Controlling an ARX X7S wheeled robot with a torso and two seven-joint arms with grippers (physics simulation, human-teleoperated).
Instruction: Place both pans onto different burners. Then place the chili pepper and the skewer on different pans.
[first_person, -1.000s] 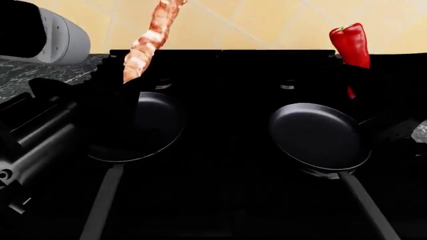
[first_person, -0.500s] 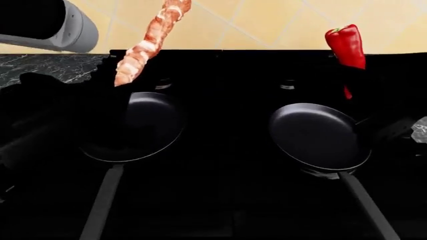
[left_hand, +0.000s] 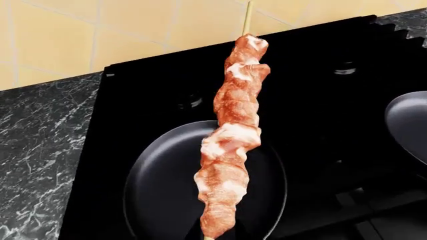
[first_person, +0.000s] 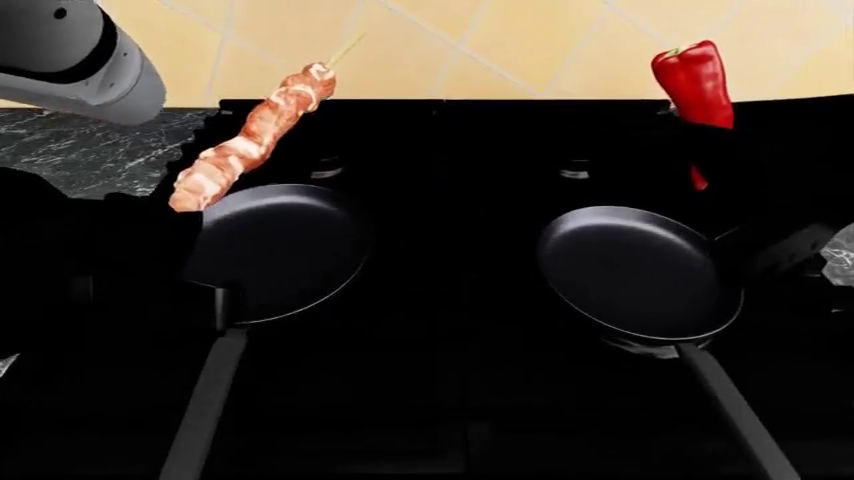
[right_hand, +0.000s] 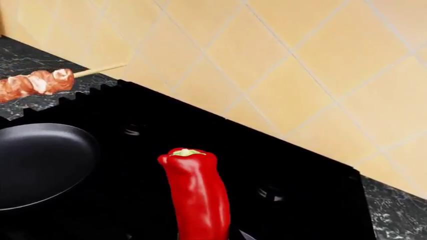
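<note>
Plainly, the left end effector itself is lost in the dark at the left of the head view, so its jaws cannot be read directly; it appears to pinch the near end of the skewer (first_person: 250, 138), which hangs tilted in the air, its meat rising from just beside the left pan (first_person: 278, 252) toward the tiled wall. In the left wrist view the skewer (left_hand: 230, 142) lies along the line of that pan (left_hand: 160, 195), well above its floor. The right end effector is equally hidden, yet the chili pepper (first_person: 695, 87) stands upright in the air with only its middle covered, so it is presumably gripped there; it hovers behind the far rim of the right pan (first_person: 638, 270), not over its middle. Both pans sit on separate burners of the stove (first_person: 454, 140). The risks lie in the release: the skewer is about as long as the pan is wide, so dropped while tilted it could catch the rim and tip out onto the grate or the marble worktop (first_person: 80, 150). The chili pepper, let go where it hangs, would likely land behind the pan and roll.
</note>
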